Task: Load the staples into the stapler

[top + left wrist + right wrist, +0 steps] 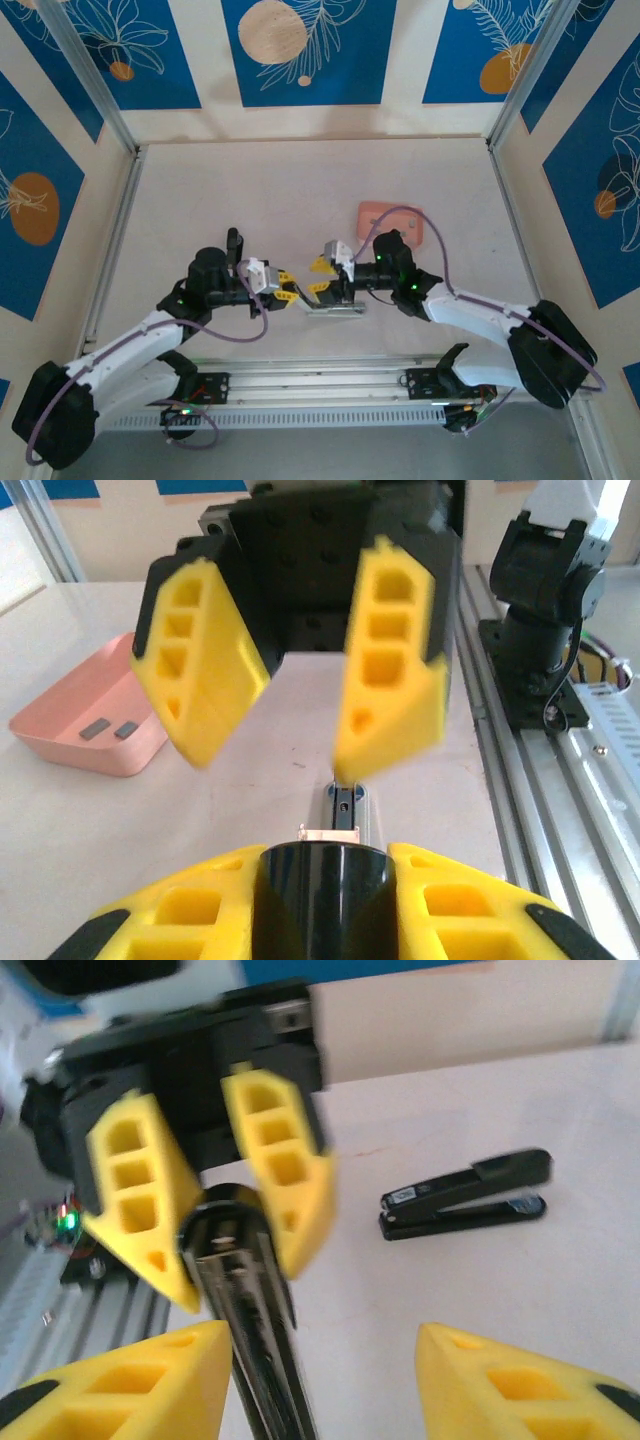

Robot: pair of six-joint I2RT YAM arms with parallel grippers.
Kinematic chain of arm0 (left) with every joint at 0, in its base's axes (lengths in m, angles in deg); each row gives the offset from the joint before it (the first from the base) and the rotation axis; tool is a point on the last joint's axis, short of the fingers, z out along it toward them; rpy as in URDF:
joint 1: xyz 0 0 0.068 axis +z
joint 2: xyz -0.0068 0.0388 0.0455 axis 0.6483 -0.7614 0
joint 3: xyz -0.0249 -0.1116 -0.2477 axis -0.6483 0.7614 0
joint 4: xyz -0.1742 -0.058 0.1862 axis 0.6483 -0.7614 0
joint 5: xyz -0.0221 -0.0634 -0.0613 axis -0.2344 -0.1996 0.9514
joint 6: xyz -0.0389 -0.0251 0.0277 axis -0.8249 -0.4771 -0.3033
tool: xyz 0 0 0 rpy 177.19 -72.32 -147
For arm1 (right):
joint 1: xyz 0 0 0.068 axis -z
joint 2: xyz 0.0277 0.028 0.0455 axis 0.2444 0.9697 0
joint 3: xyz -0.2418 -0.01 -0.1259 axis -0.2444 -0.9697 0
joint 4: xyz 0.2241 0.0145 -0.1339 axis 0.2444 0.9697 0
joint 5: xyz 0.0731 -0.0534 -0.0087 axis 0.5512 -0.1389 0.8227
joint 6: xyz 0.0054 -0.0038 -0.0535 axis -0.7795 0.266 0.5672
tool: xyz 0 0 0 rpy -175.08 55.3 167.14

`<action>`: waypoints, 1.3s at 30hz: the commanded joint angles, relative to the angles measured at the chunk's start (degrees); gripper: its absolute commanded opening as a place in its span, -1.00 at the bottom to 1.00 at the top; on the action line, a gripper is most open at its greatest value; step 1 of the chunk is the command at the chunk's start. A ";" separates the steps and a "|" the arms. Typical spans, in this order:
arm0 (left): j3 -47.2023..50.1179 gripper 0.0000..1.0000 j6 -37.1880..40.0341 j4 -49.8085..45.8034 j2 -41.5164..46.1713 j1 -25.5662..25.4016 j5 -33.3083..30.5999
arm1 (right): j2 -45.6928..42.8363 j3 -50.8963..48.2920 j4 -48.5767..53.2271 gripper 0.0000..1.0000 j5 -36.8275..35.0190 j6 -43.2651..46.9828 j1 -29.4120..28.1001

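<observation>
Two claws meet at mid-table (150,830). The left claw (232,1260) is clamped on the black rear end of the stapler (320,895), whose opened silvery rail runs toward the right claw (275,762). That claw hangs over it with jaws apart, holding nothing. Farther right in the overhead view, two staples (95,730) lie in the pink tray (370,210). The step looks like steadying the opened stapler. Next, the right claw would need to close on the front silvery end of the stapler.
</observation>
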 commanded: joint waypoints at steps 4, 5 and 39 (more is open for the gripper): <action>-9.06 -0.61 11.73 -21.85 4.32 -0.58 -7.23 | 0.14 5.37 23.97 0.09 -11.64 -29.65 1.87; -10.06 -0.61 13.09 -24.33 4.36 -0.55 -8.11 | 0.15 5.04 24.87 0.07 -11.60 -32.90 1.84; -14.94 -0.59 21.62 -34.99 0.26 -1.07 -14.52 | 15.93 2.75 21.26 -0.25 6.29 -55.81 6.95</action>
